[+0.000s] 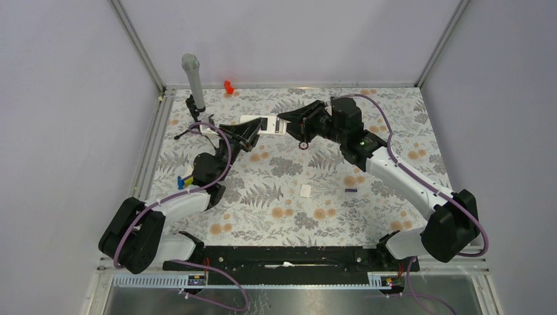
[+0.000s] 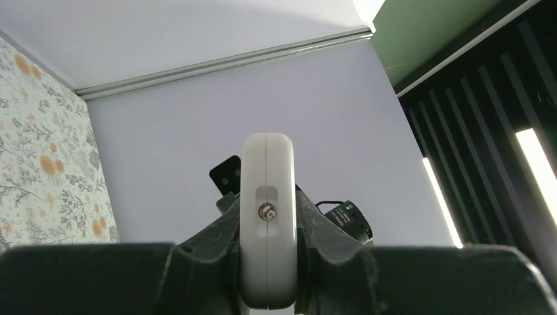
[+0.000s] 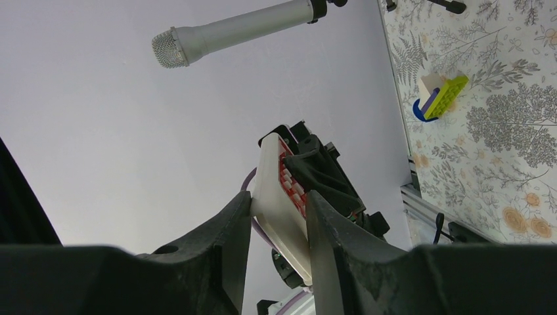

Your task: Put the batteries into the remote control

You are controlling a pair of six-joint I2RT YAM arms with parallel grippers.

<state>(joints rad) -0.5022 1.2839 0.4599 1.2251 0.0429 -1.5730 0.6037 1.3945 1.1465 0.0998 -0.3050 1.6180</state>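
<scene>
Mounting rail: black bar along the near edge, carrying both arm bases, with the left arm on the left.
Surface: grey-and-orange floral sheet, enclosed by pale walls on three sides.
White cover piece: small flat rectangle lying on the surface, roughly midway between the two arms.
Purple battery: slim cylinder lying flat on the surface, near the cover piece on its right and not touching it, beside the right arm.
Yellow-green item with a blue end: lies on the surface near its left edge, close to the left arm.
Left gripper: raised over the far half of the surface. Its fingers press on either side of the remote, pinching it edge-on.
Remote control: held clear of the surface between the two grippers, long axis running left to right. The body is white, and the red button face shows in the right wrist view. A small round metal part sits in a recess on the narrow end facing the left wrist camera.
Right gripper: meets the remote from the right. Its fingers are closed round the free end, one on each side, with no gap visible.
Microphone: grey, tilted on a stand at the far left corner.
Red object: small, at the foot of the far wall.
</scene>
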